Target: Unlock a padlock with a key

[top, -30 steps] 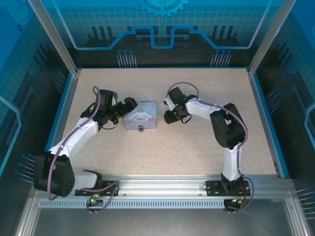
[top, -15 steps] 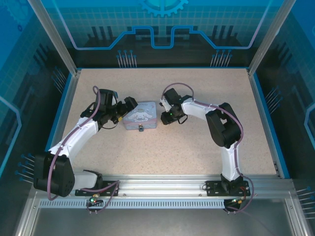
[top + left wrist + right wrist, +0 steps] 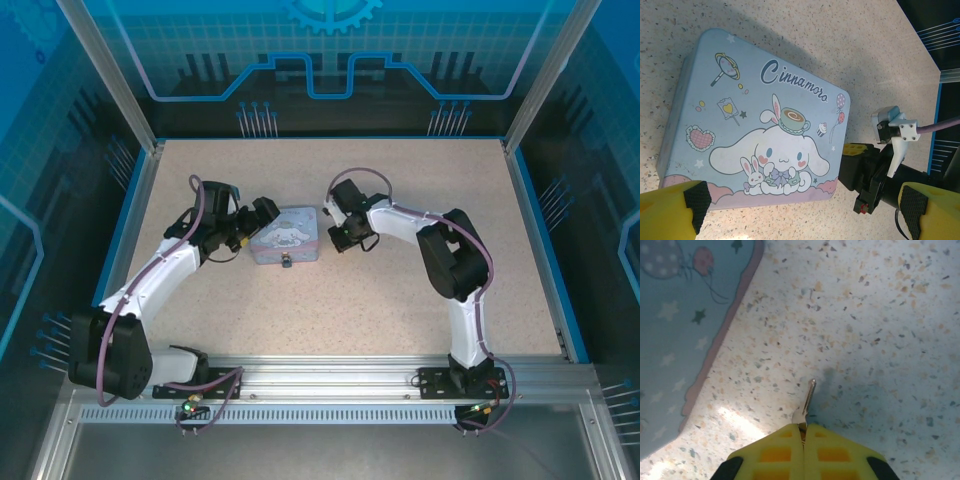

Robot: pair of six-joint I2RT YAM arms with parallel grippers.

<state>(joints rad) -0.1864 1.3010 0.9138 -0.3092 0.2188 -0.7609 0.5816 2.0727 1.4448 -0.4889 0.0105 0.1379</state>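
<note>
2 arms flank the tin (image 3: 287, 235). Change over the last 1 s: the right pincer (image 3: 332, 230) has moved in toward the tin's right edge and now sits just beside it. The left pincer (image 3: 255, 222), the tin and the padlock (image 3: 286, 262) hold their places.

Right wrist view: yellow fingers are pressed together on the key (image 3: 807, 400), gripping its head. The blade sticks out straight ahead of the tips, low over bare tabletop (image 3: 880, 340); contact cannot be told. The tin's rim lies ahead and left of the tips, apart from the key.

Left wrist view: fingers (image 3: 690, 200) are spread wide and hold nothing, with the tin lid directly ahead between them.

Padlock: a small dark speck on the tin's near side, round the corner from the right pincer's tips. Its keyhole is too small to make out.

Judgement: this is the key's pick-up, not insertion. The key is close to the tin but not aimed at the lock. It needs a swing round the corner, then fine alignment. The tin looks light and may slide unless the left pincer braces it.
</note>
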